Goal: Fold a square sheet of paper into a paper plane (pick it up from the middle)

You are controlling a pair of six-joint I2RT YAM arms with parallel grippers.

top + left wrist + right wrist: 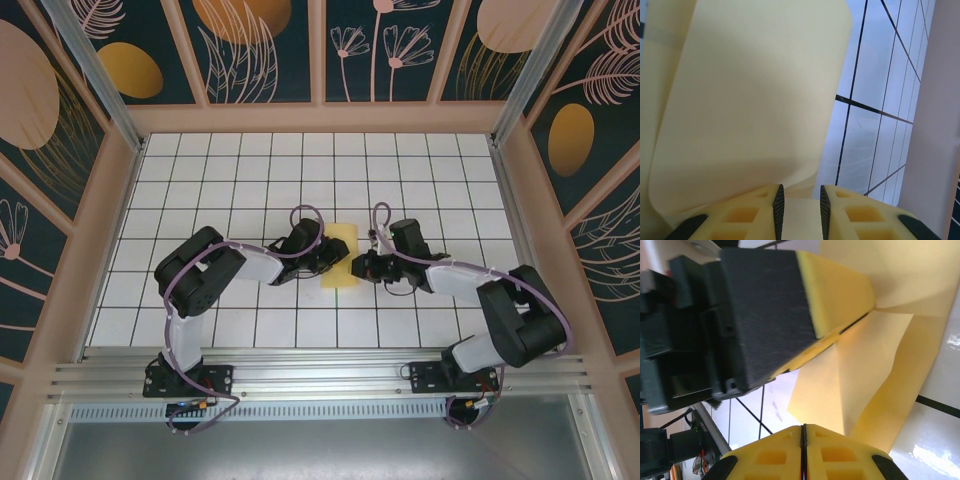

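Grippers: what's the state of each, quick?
Left gripper: jaws part open.
Right gripper: jaws shut; whether they pinch the paper cannot be told.

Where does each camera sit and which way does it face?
Top external: above, behind the bases, looking down; both arms flank the thin pale-yellow paper sheet on the white gridded table.
Left wrist: past the left gripper, into the curled sheet.
Right wrist: past the right gripper, at the sheet and left gripper.
All share the sheet.
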